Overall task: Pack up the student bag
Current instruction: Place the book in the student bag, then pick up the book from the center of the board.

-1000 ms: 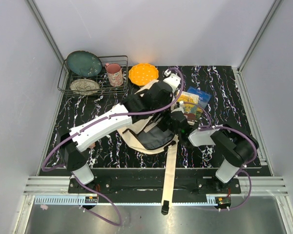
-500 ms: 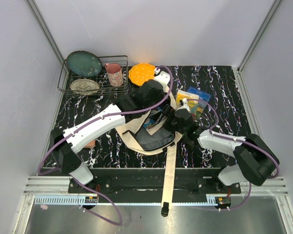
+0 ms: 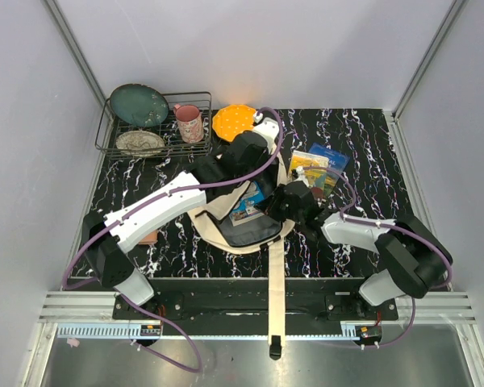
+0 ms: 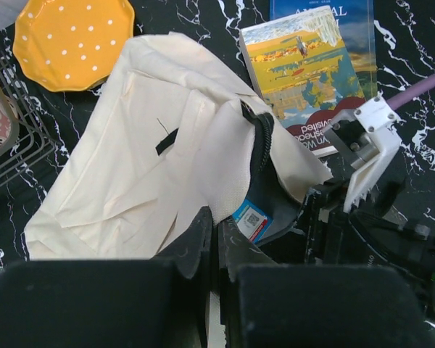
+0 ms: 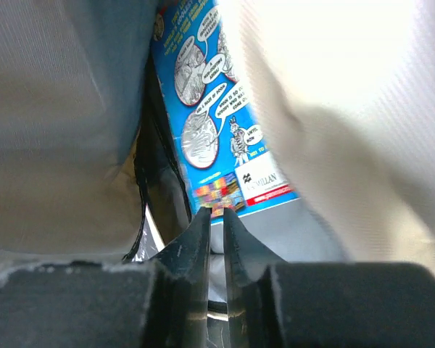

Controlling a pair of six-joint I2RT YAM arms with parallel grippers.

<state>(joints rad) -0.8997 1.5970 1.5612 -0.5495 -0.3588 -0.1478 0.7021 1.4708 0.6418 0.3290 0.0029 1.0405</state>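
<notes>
Top external: finds bag point(image 3: 216, 219) lying at middle of marbled table point(image 3: 371, 153), mouth open, strap point(image 3: 276, 290) hanging over near edge. Left wrist: records left gripper point(image 4: 217, 235) closed on bag's cloth beside the zip opening. Right wrist: records right gripper point(image 5: 216, 214) pinched together just over lower edge of comic book point(image 5: 217, 109), partly inside bag. Notes yellow book point(image 4: 304, 80) just beside bag.

blue comic book point(image 5: 221, 138), white label point(image 5: 264, 181) reading "millan"
</notes>
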